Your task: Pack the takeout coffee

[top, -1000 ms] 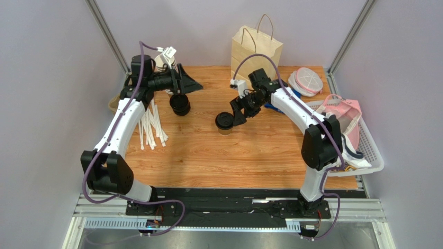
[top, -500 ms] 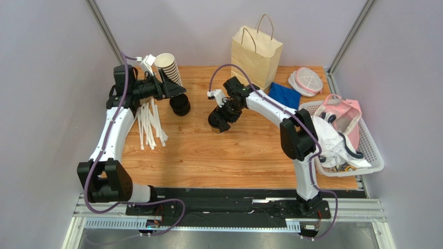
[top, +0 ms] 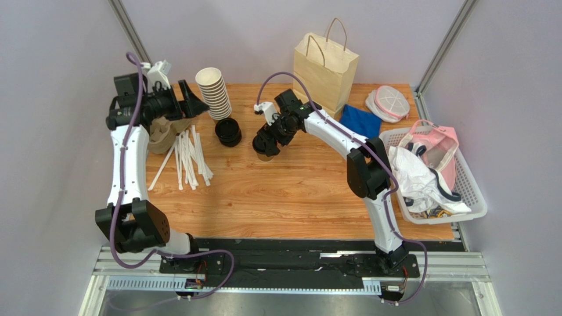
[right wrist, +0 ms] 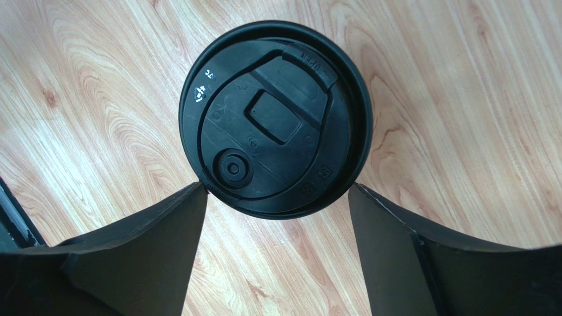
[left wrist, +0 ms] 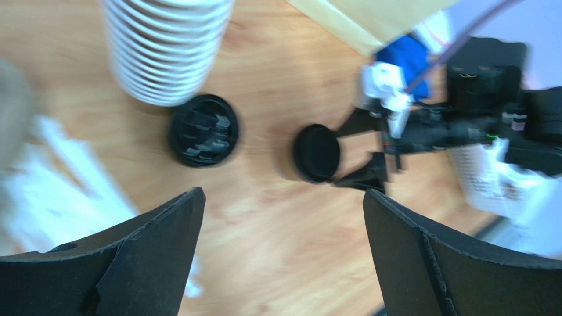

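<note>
Loosely, right claw [right wrist: 277,187] spread wide astride takeout coffee [right wrist: 276,118], not gripping, left claw [left wrist: 283,192] wide open, empty, coffee black-lidded, upright on tabletop [right wrist: 99,79].

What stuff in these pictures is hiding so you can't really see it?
- Coffee cup: right wrist view, its own top hides its sides.
- Paper bag: top view, its walls hide the inside.
- White sticks: left wrist view, blurred.
- Stack of cups: left wrist view, cut off by the top edge.
- Basket: top view, cloths cover what lies underneath.
</note>
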You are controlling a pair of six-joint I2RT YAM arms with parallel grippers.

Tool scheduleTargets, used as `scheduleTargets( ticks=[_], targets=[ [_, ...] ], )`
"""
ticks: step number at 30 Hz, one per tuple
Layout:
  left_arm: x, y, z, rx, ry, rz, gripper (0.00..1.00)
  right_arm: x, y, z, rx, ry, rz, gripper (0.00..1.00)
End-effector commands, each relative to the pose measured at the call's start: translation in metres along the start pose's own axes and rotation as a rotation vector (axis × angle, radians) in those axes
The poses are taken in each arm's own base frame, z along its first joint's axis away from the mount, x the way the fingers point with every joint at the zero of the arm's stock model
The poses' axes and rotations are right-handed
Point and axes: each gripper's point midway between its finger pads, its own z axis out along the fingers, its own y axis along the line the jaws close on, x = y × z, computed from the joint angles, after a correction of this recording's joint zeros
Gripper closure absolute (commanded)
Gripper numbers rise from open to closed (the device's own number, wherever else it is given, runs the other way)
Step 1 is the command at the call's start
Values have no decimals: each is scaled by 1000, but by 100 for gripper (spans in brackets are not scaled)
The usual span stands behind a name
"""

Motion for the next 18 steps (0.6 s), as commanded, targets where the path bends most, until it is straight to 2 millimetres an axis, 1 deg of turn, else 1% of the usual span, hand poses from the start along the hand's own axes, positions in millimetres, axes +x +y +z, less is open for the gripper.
scheduleTargets(
  ticks=[1, 2, 3, 4, 5, 6, 7, 8, 9, 10, 11, 12, 13, 14, 15, 16, 17, 18],
  targets=[
    [-15, 43, -34, -211, 78, 227, 1, -35, 12, -38, 6, -105, -17, 13],
    [-17, 65, -34, -272, 106, 226, 1, -34, 17, -50, 7, -113, -18, 12],
    [-13, 73, -37, -285, 155, 258, 1, -33, 20, -58, 3, -116, -15, 12],
    [-27, 76, -42, -307, 151, 300, 1, -34, 26, -65, -12, -123, -13, 11],
    [-22, 95, -34, -314, 206, 289, 1, -32, 30, -77, -17, -131, -8, 11],
    [-16, 98, -33, -309, 254, 282, 6, -31, 34, -83, -27, -133, -1, 11],
    [-30, 101, -34, -305, 253, 366, 9, -29, 40, -87, -47, -135, 3, 11],
    [-25, 116, -24, -299, 294, 359, 13, -25, 41, -92, -56, -132, 17, 11],
    [-27, 123, -22, -313, 304, 373, 19, -24, 47, -101, -64, -137, 18, 11],
    [-33, 132, -21, -334, 313, 427, 22, -23, 50, -105, -79, -141, 22, 11],
    [-29, 144, -13, -331, 344, 438, 27, -20, 51, -109, -85, -140, 28, 11],
    [-27, 151, -12, -335, 372, 453, 41, -15, 54, -112, -95, -130, 37, 11],
    [-36, 160, -15, -372, 376, 488, 47, -12, 56, -114, -105, -122, 50, 12],
    [-31, 175, -7, -369, 418, 515, 51, -9, 55, -115, -111, -116, 61, 12],
    [-31, 181, -6, -377, 436, 532, 58, -2, 57, -116, -121, -97, 81, 12],
    [-34, 188, -6, -392, 445, 554, 60, 0, 59, -117, -131, -93, 86, 12],
    [-30, 198, -1, -384, 472, 580, 62, 3, 58, -119, -131, -87, 94, 12],
    [-31, 201, 2, -383, 473, 598, 64, 6, 58, -119, -132, -79, 100, 13]
  ],
)
